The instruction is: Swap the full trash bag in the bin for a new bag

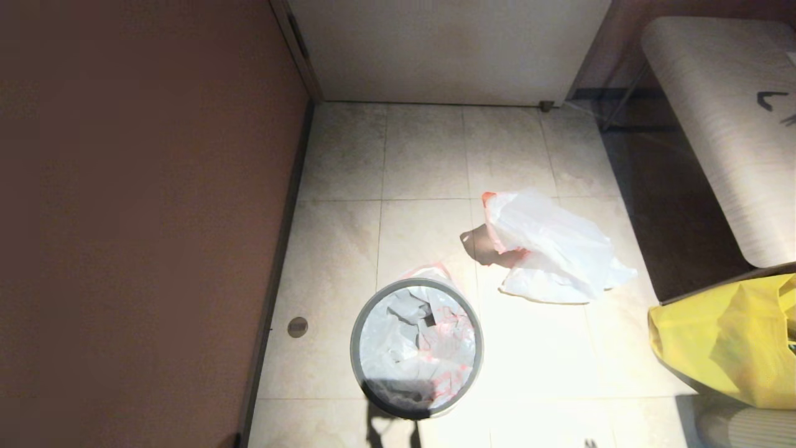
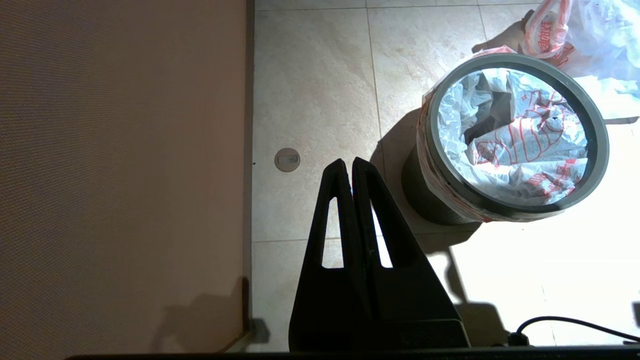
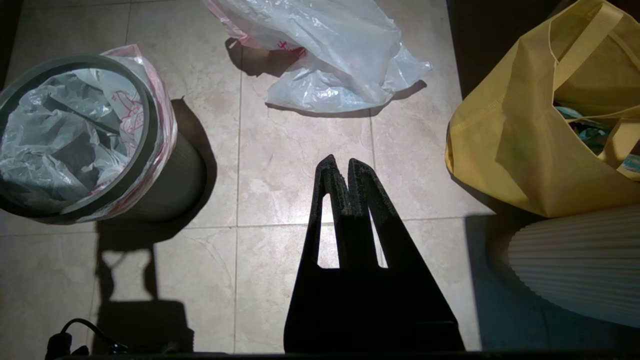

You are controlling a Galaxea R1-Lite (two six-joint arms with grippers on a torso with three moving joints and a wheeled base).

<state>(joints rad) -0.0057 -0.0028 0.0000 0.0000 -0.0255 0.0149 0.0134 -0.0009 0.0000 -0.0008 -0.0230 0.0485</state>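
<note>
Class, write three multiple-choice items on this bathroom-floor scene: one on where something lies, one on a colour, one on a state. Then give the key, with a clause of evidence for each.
1. Where does the loose white bag lie?
A. inside the bin
B. on the floor tiles beside the bin
C. on the wooden bench

2. What colour is the large bag at the right edge of the head view?
A. yellow
B. blue
C. black

3. How does the bin stand now?
A. tipped on its side
B. upright with no bag
C. upright, lined with a white bag with red print

Key: 1 B, it lies crumpled on the tiles, apart from the bin. 2 A, its fabric is plainly yellow. 3 C, the liner fills the bin and folds over the grey hoop.
</note>
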